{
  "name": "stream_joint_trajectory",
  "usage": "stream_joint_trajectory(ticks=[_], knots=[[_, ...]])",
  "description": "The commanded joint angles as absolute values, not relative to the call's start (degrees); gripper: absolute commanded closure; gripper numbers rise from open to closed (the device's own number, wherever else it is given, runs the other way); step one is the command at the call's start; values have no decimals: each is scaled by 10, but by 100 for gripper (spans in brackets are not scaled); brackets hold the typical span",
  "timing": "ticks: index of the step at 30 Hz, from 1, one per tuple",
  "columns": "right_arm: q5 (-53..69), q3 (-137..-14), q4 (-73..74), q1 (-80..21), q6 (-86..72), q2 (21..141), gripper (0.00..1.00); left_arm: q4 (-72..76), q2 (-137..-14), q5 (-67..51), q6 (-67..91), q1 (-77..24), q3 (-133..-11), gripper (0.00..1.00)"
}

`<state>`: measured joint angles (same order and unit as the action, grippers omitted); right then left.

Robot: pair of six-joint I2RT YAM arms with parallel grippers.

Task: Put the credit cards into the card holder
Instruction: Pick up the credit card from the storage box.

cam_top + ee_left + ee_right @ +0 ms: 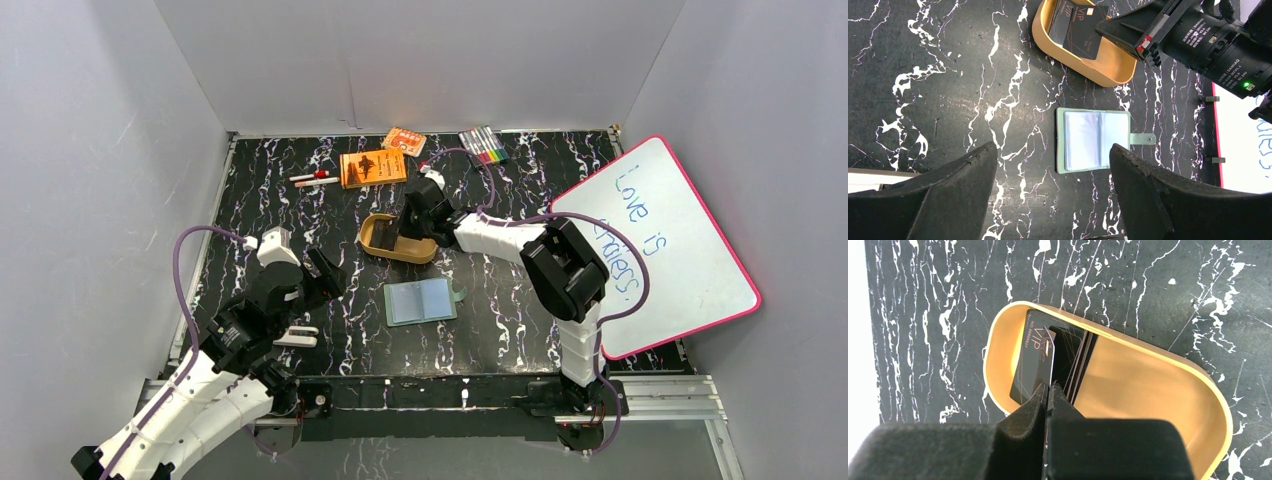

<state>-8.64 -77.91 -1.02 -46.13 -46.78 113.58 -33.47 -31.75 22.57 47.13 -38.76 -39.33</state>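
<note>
Several black credit cards (1035, 360) stand leaning in a tan oval tray (1148, 352) at the middle of the mat. My right gripper (1049, 386) reaches into the tray (372, 240) and is shut on the edge of one credit card, the one printed "VIP". The left wrist view shows the same cards (1080, 27) with the right gripper (1105, 31) against them. The card holder (420, 300) lies open and flat in front of the tray, pale green with clear sleeves (1093, 141). My left gripper (1053, 147) hangs open above the mat left of the card holder, holding nothing.
An orange booklet (373, 167), a small orange pack (403, 141), a bundle of markers (483, 146) and two pens (314, 179) lie along the back. A pink-edged whiteboard (660, 240) leans at the right. Grey walls enclose the mat.
</note>
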Motion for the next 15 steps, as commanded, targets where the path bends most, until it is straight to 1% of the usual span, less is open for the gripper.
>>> stream_joint_trajectory(ticks=[1, 2, 8, 15], knots=[[-72, -768, -24, -461, -467, 1109, 98, -335, -318, 243, 467, -390, -396, 21], [-71, -768, -26, -461, -467, 1109, 100, -335, -318, 243, 467, -390, -396, 21], [-64, -757, -37, -461, -483, 1092, 100, -335, -316, 245, 466, -390, -397, 21], [-46, -754, -37, -461, -488, 1031, 100, -341, -306, 264, 471, -389, -406, 21]])
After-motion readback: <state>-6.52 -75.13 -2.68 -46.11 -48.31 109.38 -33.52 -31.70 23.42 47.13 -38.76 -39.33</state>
